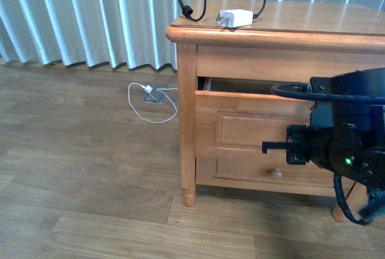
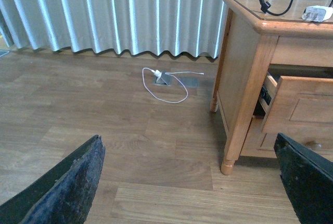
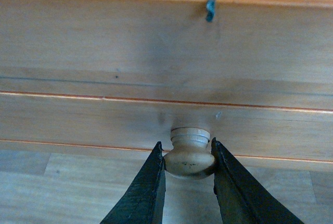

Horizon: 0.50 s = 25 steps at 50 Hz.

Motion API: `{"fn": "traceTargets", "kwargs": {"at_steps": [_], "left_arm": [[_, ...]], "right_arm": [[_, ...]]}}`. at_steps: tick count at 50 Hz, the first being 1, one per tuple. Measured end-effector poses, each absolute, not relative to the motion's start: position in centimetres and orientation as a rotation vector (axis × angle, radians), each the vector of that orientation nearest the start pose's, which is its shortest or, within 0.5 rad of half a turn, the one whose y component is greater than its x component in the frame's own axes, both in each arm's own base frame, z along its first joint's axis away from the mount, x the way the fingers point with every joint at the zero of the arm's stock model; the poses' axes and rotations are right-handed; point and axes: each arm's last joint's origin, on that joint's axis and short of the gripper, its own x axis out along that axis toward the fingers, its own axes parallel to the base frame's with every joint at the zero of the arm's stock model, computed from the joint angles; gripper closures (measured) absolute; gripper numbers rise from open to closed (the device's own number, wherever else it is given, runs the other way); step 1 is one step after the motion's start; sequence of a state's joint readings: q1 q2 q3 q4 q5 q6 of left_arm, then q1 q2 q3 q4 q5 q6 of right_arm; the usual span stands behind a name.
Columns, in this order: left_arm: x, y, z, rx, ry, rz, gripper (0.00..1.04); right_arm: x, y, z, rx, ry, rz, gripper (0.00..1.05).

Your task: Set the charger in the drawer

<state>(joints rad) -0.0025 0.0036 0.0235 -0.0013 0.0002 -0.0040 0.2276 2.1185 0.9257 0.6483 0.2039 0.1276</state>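
Note:
The charger (image 1: 234,17), a small white adapter with a looping black cable, lies on top of the wooden cabinet (image 1: 301,18). It also shows in the left wrist view (image 2: 317,13). The upper drawer (image 1: 252,120) stands pulled out a little, with a dark gap above its front. My right arm (image 1: 343,144) is in front of it and hides its knob. In the right wrist view my right gripper (image 3: 188,157) is shut on the round wooden drawer knob (image 3: 190,153). My left gripper (image 2: 190,182) is open and empty above the floor, left of the cabinet.
A white plug with a white cable (image 1: 147,93) lies on the wood floor by a floor socket, near the curtain (image 1: 90,18). The lower drawer's knob (image 1: 275,173) shows below the upper drawer. The cabinet's front left leg (image 1: 189,193) stands close to my left gripper's side.

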Motion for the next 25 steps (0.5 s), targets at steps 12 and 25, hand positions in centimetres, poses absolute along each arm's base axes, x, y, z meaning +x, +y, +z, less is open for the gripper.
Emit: {"fn": "traceTargets", "kwargs": {"at_steps": [12, 25], "left_arm": [[9.6, 0.0, 17.1, -0.004, -0.018, -0.003, 0.06], [9.6, 0.0, 17.1, -0.004, -0.018, -0.003, 0.06]], "right_arm": [[32.4, 7.1, 7.9, -0.006, 0.594, 0.086, 0.83], [28.1, 6.1, 8.3, -0.004, 0.624, 0.147, 0.84]]}}
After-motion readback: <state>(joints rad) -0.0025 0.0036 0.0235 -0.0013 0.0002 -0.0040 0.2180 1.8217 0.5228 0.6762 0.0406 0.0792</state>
